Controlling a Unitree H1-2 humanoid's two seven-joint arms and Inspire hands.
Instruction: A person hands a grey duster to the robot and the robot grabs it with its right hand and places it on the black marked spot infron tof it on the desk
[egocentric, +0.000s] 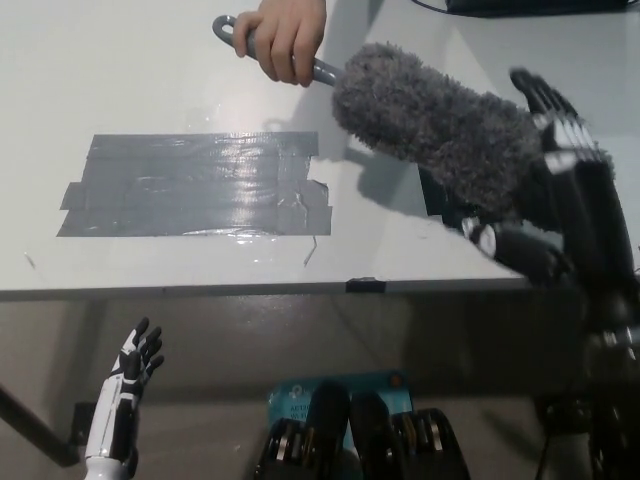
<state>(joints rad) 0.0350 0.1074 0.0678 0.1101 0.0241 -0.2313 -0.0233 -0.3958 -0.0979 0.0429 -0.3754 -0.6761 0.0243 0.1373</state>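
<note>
A person's hand (285, 35) at the top holds the grey handle (236, 33) of a fluffy grey duster (430, 125), which hangs over the desk and slants down to the right. My black right hand (556, 195) is raised at the duster's right end, open, with its fingers spread behind the fluffy head and a thumb below it. It mostly covers the black marked spot (438, 200), of which only a left sliver shows. My white left hand (127, 390) rests open below the desk edge at the lower left.
A large patch of grey tape (195, 185) lies on the white desk (150, 70) left of centre. The desk's front edge (300, 288) runs across the middle of the picture. A dark object (540, 6) sits at the top right.
</note>
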